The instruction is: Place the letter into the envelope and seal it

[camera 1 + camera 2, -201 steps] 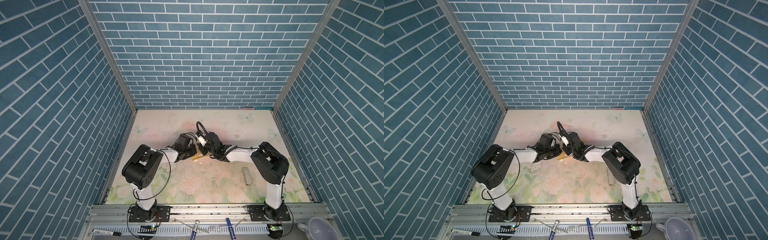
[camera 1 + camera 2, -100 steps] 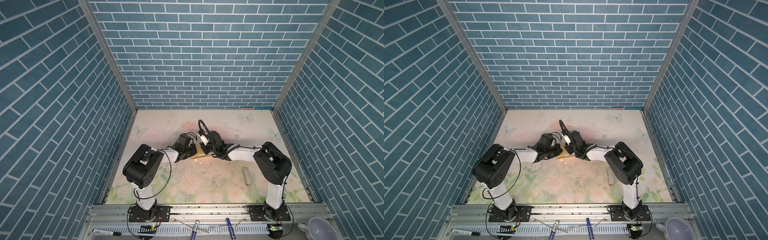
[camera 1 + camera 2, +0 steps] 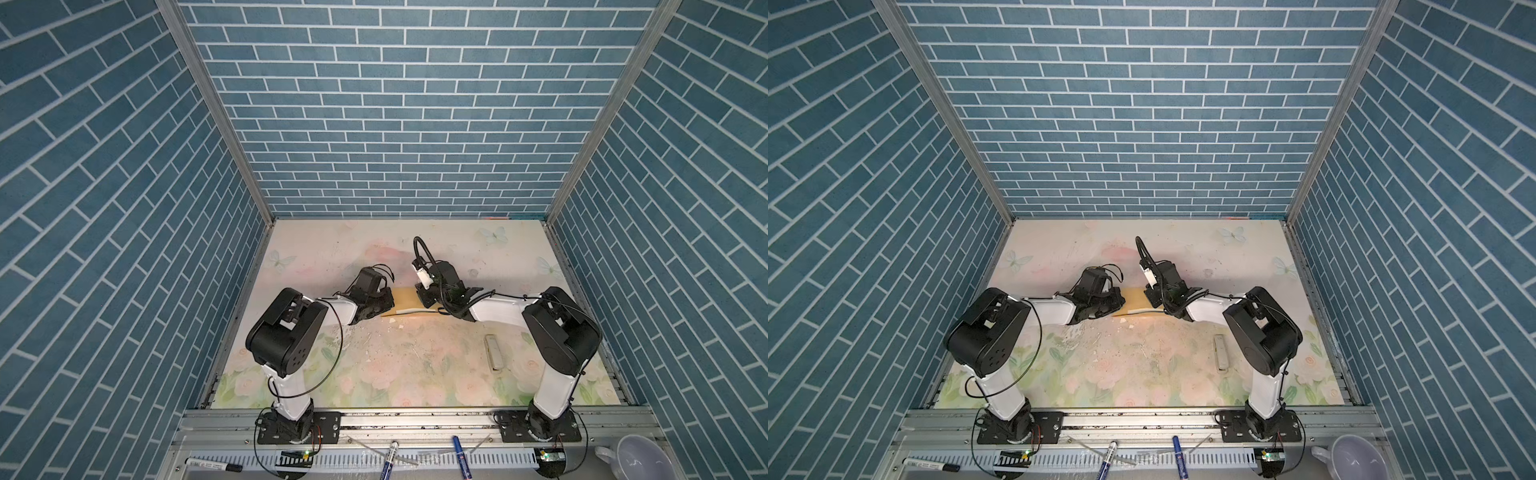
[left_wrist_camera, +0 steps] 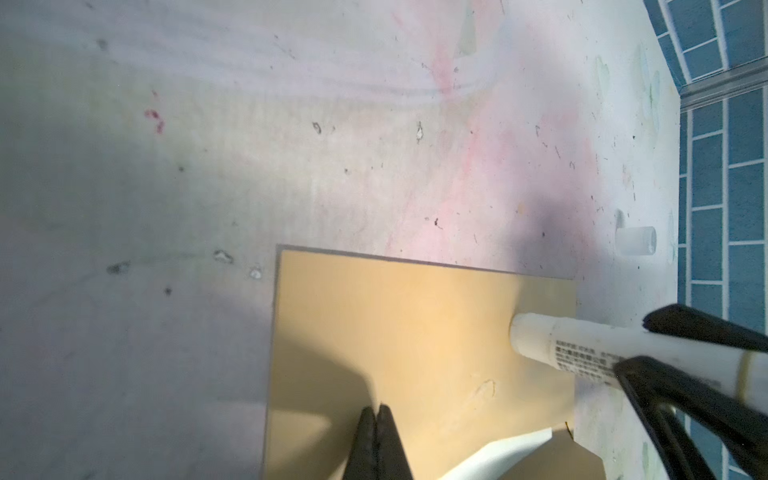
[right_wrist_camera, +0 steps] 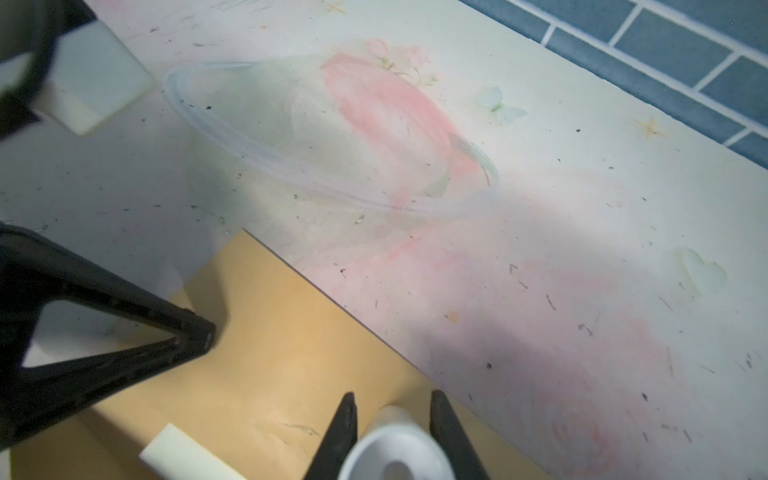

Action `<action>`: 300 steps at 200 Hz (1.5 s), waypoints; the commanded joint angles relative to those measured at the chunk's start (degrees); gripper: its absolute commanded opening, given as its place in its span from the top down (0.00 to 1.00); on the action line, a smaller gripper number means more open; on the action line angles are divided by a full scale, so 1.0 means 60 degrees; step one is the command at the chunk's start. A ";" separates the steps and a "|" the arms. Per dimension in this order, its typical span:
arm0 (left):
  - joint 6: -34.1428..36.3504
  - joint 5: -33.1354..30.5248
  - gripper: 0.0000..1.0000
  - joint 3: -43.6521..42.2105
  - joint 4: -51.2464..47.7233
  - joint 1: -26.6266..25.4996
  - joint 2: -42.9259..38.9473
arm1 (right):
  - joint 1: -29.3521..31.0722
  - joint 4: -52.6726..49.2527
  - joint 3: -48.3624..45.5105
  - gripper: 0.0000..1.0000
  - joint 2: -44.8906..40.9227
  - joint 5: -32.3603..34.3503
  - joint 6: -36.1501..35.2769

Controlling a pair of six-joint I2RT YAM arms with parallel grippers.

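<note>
Here, envelope [image 3: 405,297] flat, long axis apparently left-right.

Top views high, steeply down over the whole tabletop [image 3: 415,365]; wrist views close above one shared envelope [image 4: 415,332].

Arms [image 3: 345,309] hide most of the envelope [image 3: 405,298] in both top views; the white tube's [image 4: 582,345] print blurs.

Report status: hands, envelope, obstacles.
Left hand shut, tip on envelope. Right hand shut on glue stick, its tip at envelope. Nothing in the way.
</note>
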 commanded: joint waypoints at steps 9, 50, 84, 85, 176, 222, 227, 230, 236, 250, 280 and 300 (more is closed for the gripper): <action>0.0048 -0.0630 1.00 -0.0496 -0.1783 0.0043 0.0565 | -0.0423 -0.1066 -0.0559 1.00 -0.0243 0.0846 -0.0491; 0.0019 -0.0611 1.00 -0.0503 -0.1769 0.0026 0.0521 | -0.0403 -0.1095 0.0199 1.00 -0.0534 -0.0183 -0.0052; 0.0006 -0.0584 1.00 -0.0506 -0.1755 0.0010 0.0507 | 0.0044 -0.0997 0.0844 1.00 -0.0701 -0.0513 0.0071; 0.0012 -0.0581 1.00 -0.0506 -0.1755 0.0012 0.0507 | 0.0071 -0.1003 0.0857 1.00 -0.0690 -0.0499 0.0061; -0.0006 -0.0538 1.00 -0.0470 -0.1711 -0.0031 0.0506 | 0.1162 -0.0456 0.1683 1.00 0.0233 -0.0558 0.0166; -0.0028 -0.0523 1.00 -0.0506 -0.1627 -0.0031 0.0550 | 0.1358 -0.0134 0.1668 1.00 0.0561 -0.0559 0.0365; -0.0029 -0.0512 1.00 -0.0506 -0.1624 -0.0031 0.0551 | 0.1359 -0.0113 0.1662 1.00 0.0594 -0.0566 0.0398; -0.0036 -0.0520 1.00 -0.0506 -0.1603 -0.0038 0.0551 | 0.1368 -0.0094 0.1664 1.00 0.0606 -0.0559 0.0422; -0.0039 -0.0506 1.00 -0.0509 -0.1609 -0.0034 0.0554 | 0.1391 -0.0061 0.1639 1.00 0.0635 -0.0578 0.0472; -0.0047 -0.0521 1.00 -0.0519 -0.1581 -0.0031 0.0567 | 0.1429 0.0095 0.1578 1.00 0.0690 -0.0577 0.0587; -0.0048 -0.0506 1.00 -0.0530 -0.1565 -0.0031 0.0587 | 0.1517 0.0210 0.1495 1.00 0.0798 -0.0590 0.0700; -0.0042 -0.0532 1.00 -0.0549 -0.1565 -0.0031 0.0594 | 0.1536 0.0205 0.1408 1.00 0.0844 -0.0560 0.0682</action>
